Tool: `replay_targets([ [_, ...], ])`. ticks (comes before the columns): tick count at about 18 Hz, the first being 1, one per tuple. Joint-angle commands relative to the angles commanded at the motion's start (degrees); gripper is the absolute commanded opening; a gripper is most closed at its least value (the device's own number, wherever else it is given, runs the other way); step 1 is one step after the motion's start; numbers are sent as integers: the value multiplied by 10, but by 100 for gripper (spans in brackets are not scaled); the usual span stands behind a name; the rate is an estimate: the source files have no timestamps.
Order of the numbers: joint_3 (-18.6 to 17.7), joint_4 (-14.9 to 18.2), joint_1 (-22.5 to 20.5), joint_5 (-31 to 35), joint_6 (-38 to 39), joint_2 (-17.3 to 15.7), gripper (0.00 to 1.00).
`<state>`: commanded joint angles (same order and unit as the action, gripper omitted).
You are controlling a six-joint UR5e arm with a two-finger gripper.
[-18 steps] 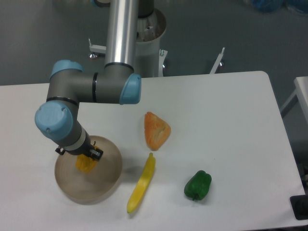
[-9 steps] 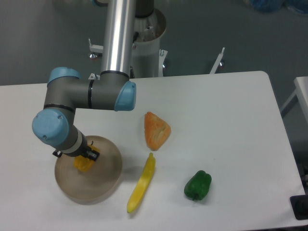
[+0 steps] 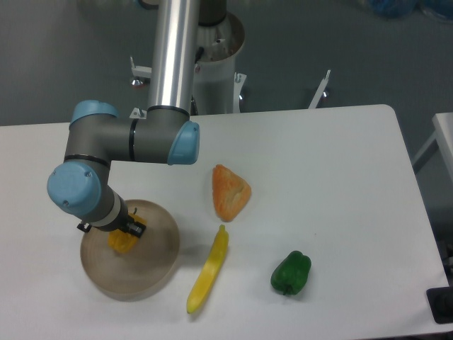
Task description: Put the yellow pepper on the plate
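Note:
The yellow pepper (image 3: 120,242) shows as a golden-yellow lump over the left part of the round beige plate (image 3: 152,265), at the table's front left. My gripper (image 3: 127,234) points down right on top of it, and the grey wrist with its blue cap hides most of the fingers. Only a dark finger part shows at the pepper's upper right edge. The pepper stays pinned under the gripper, which is shut on it. I cannot tell whether the pepper touches the plate's surface.
An orange triangular wedge (image 3: 230,191) lies right of the plate. A long slim yellow vegetable (image 3: 208,272) lies just beyond the plate's right rim. Further right, towards the front edge, sits a green pepper (image 3: 291,273). The arm's base column rises at the back.
From one second ago the wrist moved slightly left, carrying the pepper with it over the plate. Over the last half second nothing has visibly moved.

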<state>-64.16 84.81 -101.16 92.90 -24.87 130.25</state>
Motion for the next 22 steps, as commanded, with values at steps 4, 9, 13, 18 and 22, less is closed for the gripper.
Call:
replay_targets([
  [4, 0, 0, 0, 0, -4, 1, 49],
  [9, 3, -2, 0, -1, -8, 0, 76],
  [13, 6, -10, -5, 4, -13, -12, 98],
  [18, 11, -11, -66, 7, -90, -39, 98],
  [22, 25, -17, -115, 8, -157, -40, 98],
])
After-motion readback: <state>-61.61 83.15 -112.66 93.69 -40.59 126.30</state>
